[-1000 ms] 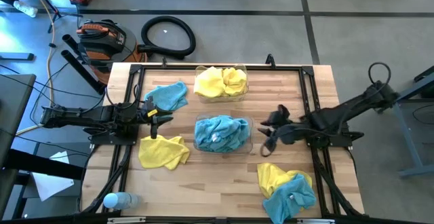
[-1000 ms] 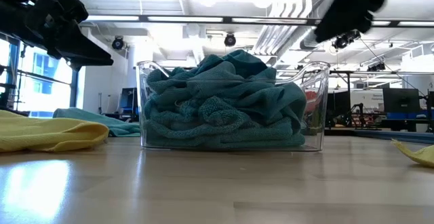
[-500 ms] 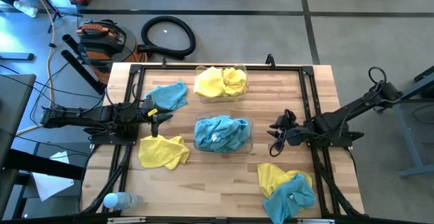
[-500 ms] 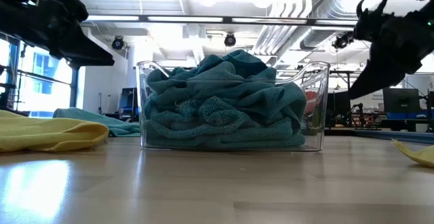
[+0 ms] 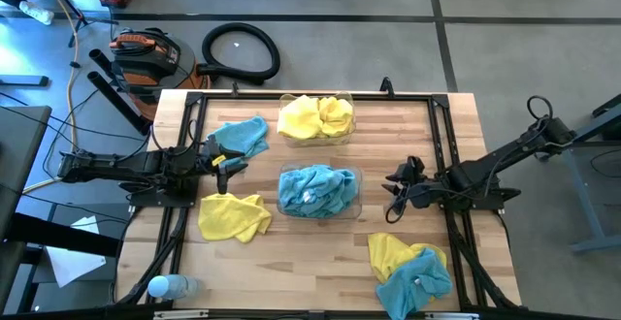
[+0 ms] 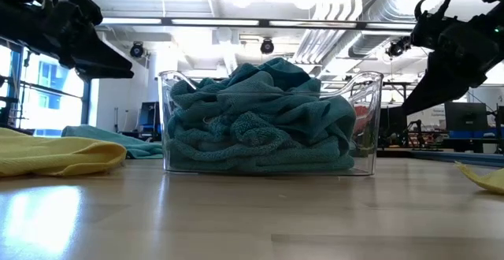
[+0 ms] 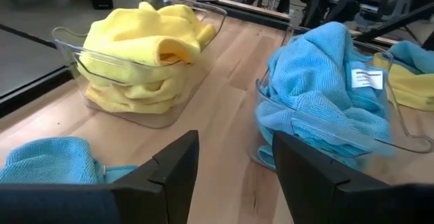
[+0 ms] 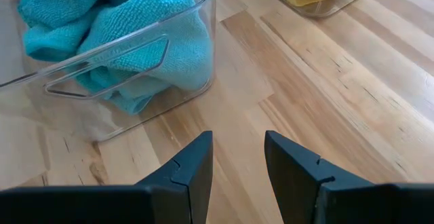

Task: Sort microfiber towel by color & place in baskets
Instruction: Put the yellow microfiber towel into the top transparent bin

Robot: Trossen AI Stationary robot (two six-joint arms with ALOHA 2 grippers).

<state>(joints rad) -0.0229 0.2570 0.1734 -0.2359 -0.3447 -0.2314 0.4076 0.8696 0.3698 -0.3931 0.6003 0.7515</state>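
Pale wooden planks make up the table (image 5: 320, 252), framed by dark rails; nearest its front edge a clear plastic bottle (image 5: 167, 286) lies at the left corner, and a yellow and a blue towel (image 5: 410, 272) lie bunched together at the right; further in, a loose yellow towel (image 5: 233, 215) lies left of the middle basket (image 5: 319, 190), which is heaped with blue towels; the right pincer (image 5: 387, 192) hovers just right of that basket, fingers (image 8: 193, 166) parted and empty; the left pincer (image 5: 226, 167) hangs above the table to its left, fingers (image 7: 173, 163) spread and empty; beyond lie a loose blue towel (image 5: 240, 136) and the far basket (image 5: 316, 116) of yellow towels.
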